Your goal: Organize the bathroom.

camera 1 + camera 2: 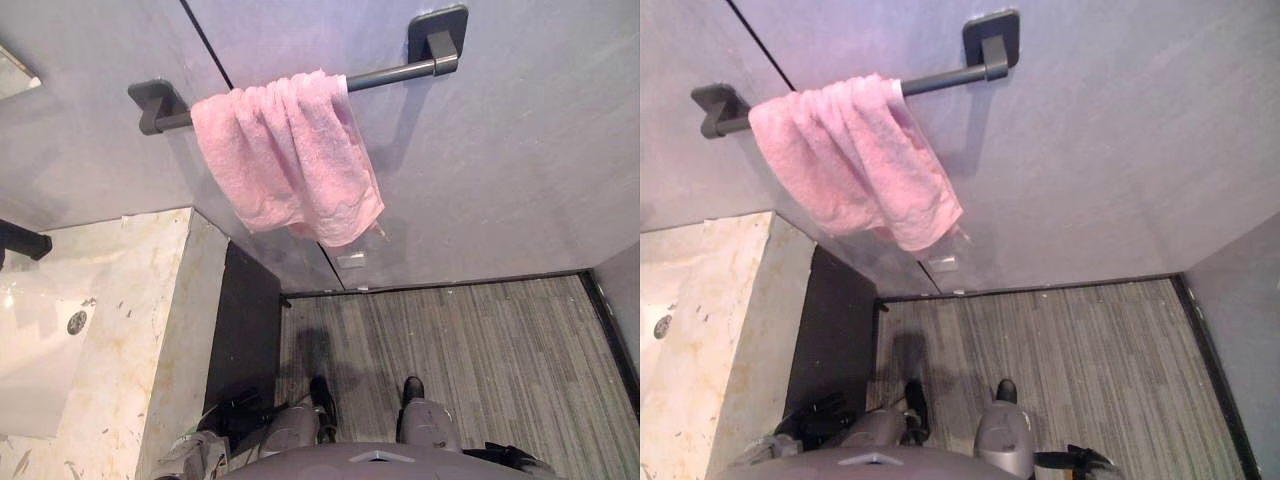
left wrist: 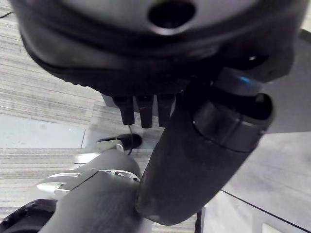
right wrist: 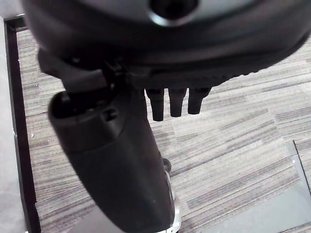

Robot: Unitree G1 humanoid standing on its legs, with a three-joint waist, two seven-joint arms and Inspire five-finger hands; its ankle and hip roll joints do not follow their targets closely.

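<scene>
While one pink towel (image 1: 290, 160) is hanging bunched over one dark wall bar (image 1: 395, 73), ahead, one marble counter (image 1: 140, 340) with sink (image 1: 35, 350) is sitting left, left hand (image 2: 146, 109) and right hand (image 3: 175, 104) are hanging low, fingers straight, holding nothing.

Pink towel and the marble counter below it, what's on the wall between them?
Only a small white patch: below the pink towel on the dark bar, the grey wall is otherwise bare down to the marble counter, in both eye views.

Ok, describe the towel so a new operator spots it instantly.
Look at the grey wall ahead, above the striped floor. A dark rail runs across it, right of the marble counter. The towel hangs bunched over the rail's left half: the one pink, fluffy thing here.
</scene>
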